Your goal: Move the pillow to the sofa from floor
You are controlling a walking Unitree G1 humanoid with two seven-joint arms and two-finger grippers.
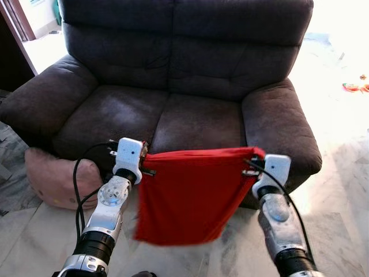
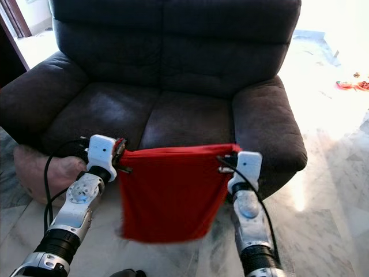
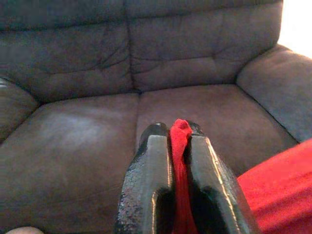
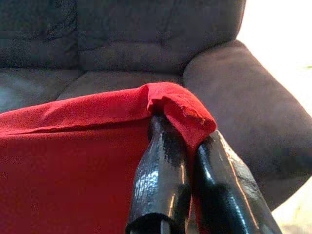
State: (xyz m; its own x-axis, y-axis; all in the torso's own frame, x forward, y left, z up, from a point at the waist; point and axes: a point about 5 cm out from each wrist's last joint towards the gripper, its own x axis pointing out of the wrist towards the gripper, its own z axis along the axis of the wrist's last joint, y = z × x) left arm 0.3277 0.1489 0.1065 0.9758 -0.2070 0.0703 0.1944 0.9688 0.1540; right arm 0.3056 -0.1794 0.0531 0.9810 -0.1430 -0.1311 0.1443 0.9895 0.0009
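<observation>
A red pillow cover (image 1: 187, 196) is being held stretched between both tools in front of the dark sofa (image 1: 173, 86).

One upper corner of the cover is being pinched by the left tool (image 3: 178, 139), whose two black fingers (image 3: 151, 185) are closed narrowly on a fold of red fabric, and the other upper corner is being gripped by the right tool (image 4: 183, 129), whose fingers (image 4: 163, 170) are closed with the cloth draped over their tips. The cover is being hung taut and flat above the pale marble floor (image 1: 334, 231), just before the seat cushions (image 1: 155, 118), not touching them. A pink pillow (image 1: 55, 179) is being left on the floor, against the sofa's front corner on the robot's left, beside the left arm.
</observation>
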